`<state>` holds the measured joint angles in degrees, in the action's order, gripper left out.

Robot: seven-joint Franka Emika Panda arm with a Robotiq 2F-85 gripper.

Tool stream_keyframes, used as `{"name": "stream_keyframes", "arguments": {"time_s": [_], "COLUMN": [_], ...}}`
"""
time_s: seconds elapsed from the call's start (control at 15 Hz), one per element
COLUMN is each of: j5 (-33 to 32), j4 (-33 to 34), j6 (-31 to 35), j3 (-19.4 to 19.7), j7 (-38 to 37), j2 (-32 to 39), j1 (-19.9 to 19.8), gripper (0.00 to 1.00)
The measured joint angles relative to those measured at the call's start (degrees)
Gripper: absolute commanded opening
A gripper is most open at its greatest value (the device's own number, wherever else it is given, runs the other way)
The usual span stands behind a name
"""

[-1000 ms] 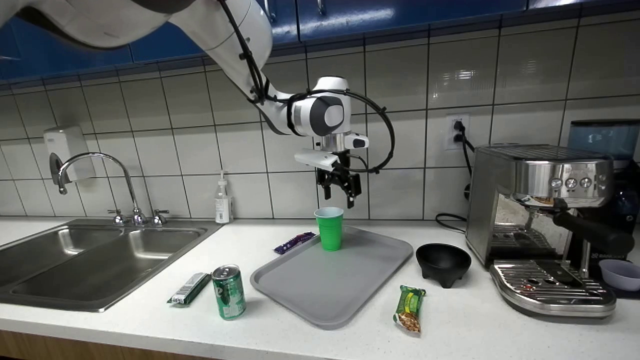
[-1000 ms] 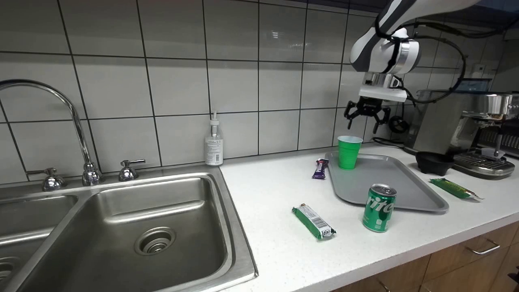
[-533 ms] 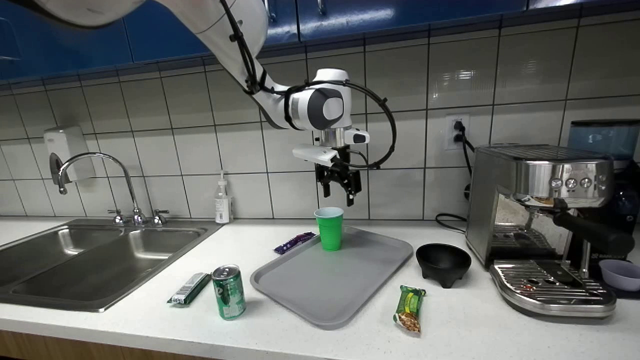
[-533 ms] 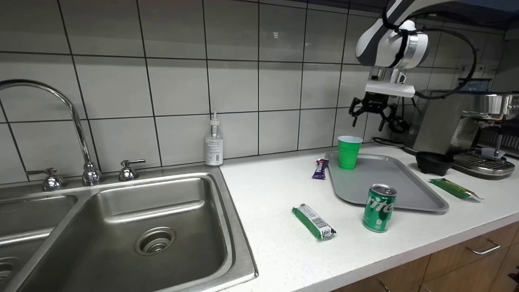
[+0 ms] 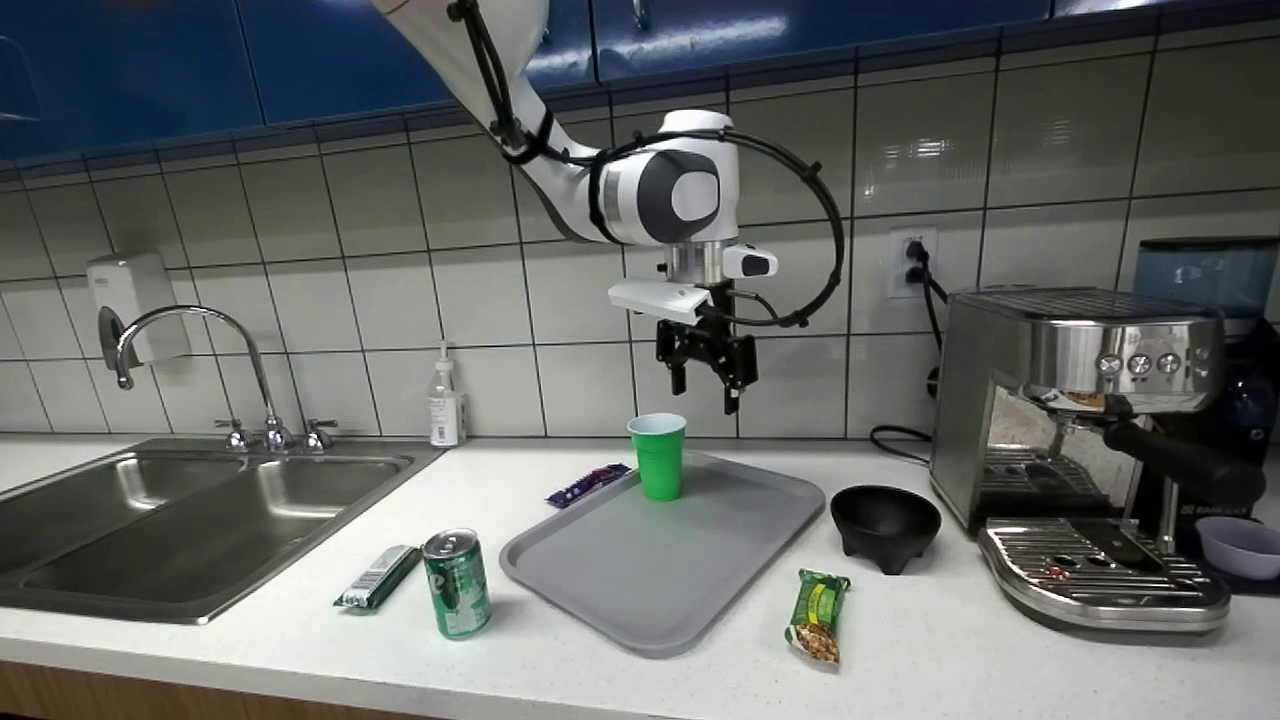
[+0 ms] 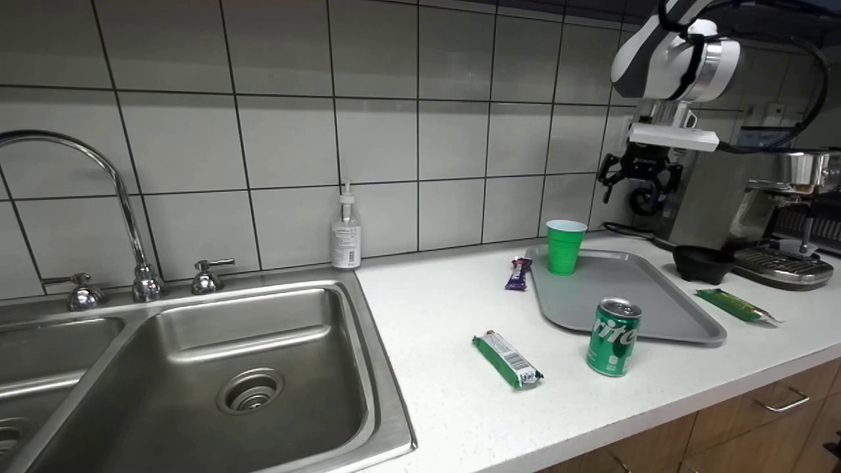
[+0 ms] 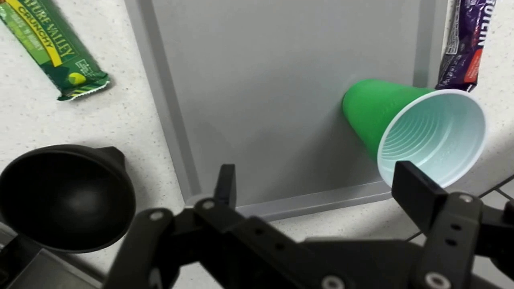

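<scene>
My gripper (image 5: pixel 705 396) hangs open in the air over the back of the grey tray (image 5: pixel 650 580), nothing between its fingers. Below it, a green cup (image 5: pixel 658 470) with a white inside stands upright on the tray. In the wrist view the cup (image 7: pixel 373 106) appears beyond one finger (image 7: pixel 417 192), which overlaps its rim in the picture; the fingers are well above it in both exterior views. A black bowl (image 7: pixel 66 196) sits past the tray's edge on the opposite side. Beside the tray lie a purple wrapped bar (image 5: pixel 588 485) and a green and yellow granola bar (image 5: pixel 820 612).
A green soda can (image 6: pixel 614 338) and another green wrapped bar (image 6: pixel 507 358) are on the counter near the sink (image 6: pixel 387 368). The coffee machine (image 5: pixel 1080 420) stands beyond the bowl. A soap bottle (image 5: pixel 446 405) stands by the tiled wall, with blue cabinets (image 5: pixel 820 30) overhead.
The gripper has shifted away from the cup toward the coffee machine's side, with the arm rising slightly. It has stayed open, and the objects on the counter have not moved.
</scene>
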<state>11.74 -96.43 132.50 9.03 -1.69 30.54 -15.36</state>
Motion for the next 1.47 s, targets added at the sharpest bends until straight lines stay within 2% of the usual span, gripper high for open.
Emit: {"name": "stream_keyframes", "arguments": {"time_s": [1.07, 1.47], "j5": [0.00, -0.76], "j4": [0.00, -0.43], "j6": [0.02, -0.08], "j3": [-0.13, 0.66], "j7": [-0.03, 1.25], "j2": [0.71, 0.78], "j1": [0.67, -0.31], "gripper": [1.00, 1.00]}}
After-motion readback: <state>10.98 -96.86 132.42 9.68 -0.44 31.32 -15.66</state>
